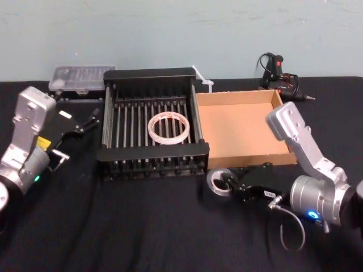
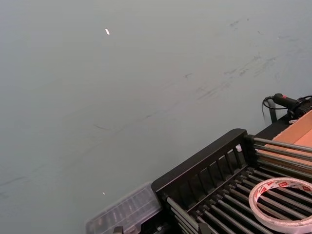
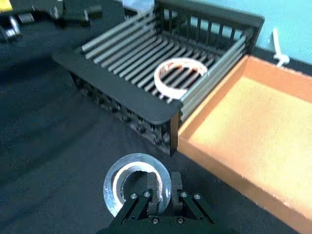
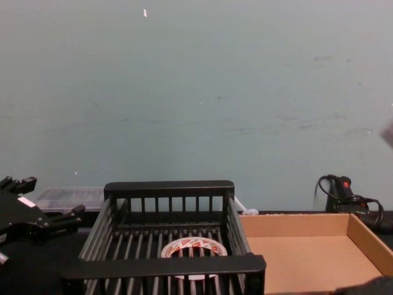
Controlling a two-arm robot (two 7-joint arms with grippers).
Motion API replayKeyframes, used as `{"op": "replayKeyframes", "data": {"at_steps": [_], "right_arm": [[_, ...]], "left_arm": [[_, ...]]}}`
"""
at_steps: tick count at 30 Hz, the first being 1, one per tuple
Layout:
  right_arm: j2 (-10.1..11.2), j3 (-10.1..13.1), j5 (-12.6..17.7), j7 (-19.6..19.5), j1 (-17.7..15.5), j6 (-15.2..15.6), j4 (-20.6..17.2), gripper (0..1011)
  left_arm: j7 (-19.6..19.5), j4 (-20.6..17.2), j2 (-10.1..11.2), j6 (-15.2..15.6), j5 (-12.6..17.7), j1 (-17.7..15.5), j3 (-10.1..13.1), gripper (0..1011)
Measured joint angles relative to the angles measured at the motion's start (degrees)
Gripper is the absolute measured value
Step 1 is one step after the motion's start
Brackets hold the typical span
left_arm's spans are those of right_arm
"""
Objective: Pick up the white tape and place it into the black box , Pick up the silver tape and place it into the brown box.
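The silver tape point(image 1: 218, 182) is held in the air above the black cloth point(image 1: 142, 226), just in front of the corner where the crate point(image 1: 108, 122) and the tray point(image 1: 244, 97) meet, and it is gripped across its near wall by the right gripper point(image 3: 163, 191): in the right wrist view one finger is seen inside the centre hole and the other outside the rim, so the jaws are closed on the roll's wall. The white tape point(image 1: 168, 127) is already seen lying flat on the crate's bars, so that half of the task is judged done, and the step in hand is taken to be the lifting of the silver roll. The hold should be kept firm and square on the wall, so that the roll is not twisted out as it rises. It should be raised straight up until the tray's near wall is cleared, since that wall stands just behind the roll and could be caught. The roll is best carried over the bare middle of the tray and lowered before it is released. The left gripper point(image 1: 85, 120) is held idle beside the crate's left side, fingers apart.
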Motion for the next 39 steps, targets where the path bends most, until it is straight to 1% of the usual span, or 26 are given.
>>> {"op": "replayKeyframes", "data": {"at_steps": [5,8,11,16,17,24,31,39], "right_arm": [[-0.4,1.0,1.8,-0.3,-0.9,-3.3,-0.5,174],[-0.4,1.2,2.2,-0.4,-1.1,-4.1,-0.6,174],[-0.5,1.7,3.3,-0.5,-1.6,-6.0,-0.7,174],[-0.4,1.9,4.7,-0.2,-2.1,-8.6,-0.7,174],[-0.4,1.9,4.7,-0.2,-2.1,-8.6,-0.7,174],[-0.4,2.3,6.5,-0.3,-2.9,-12.6,-0.8,174],[-1.1,2.5,6.9,-2.3,-3.8,-15.2,-0.9,174],[-1.6,1.6,7.1,-4.8,-3.6,-17.5,-0.5,174]], "left_arm": [[0.0,0.0,0.0,0.0,0.0,0.0,0.0,1001],[0.0,0.0,0.0,0.0,0.0,0.0,0.0,1001],[0.0,0.0,0.0,0.0,0.0,0.0,0.0,1001],[0.0,0.0,0.0,0.0,0.0,0.0,0.0,1001],[0.0,0.0,0.0,0.0,0.0,0.0,0.0,1001],[0.0,0.0,0.0,0.0,0.0,0.0,0.0,1001],[0.0,0.0,0.0,0.0,0.0,0.0,0.0,1001],[0.0,0.0,0.0,0.0,0.0,0.0,0.0,1002]]}}
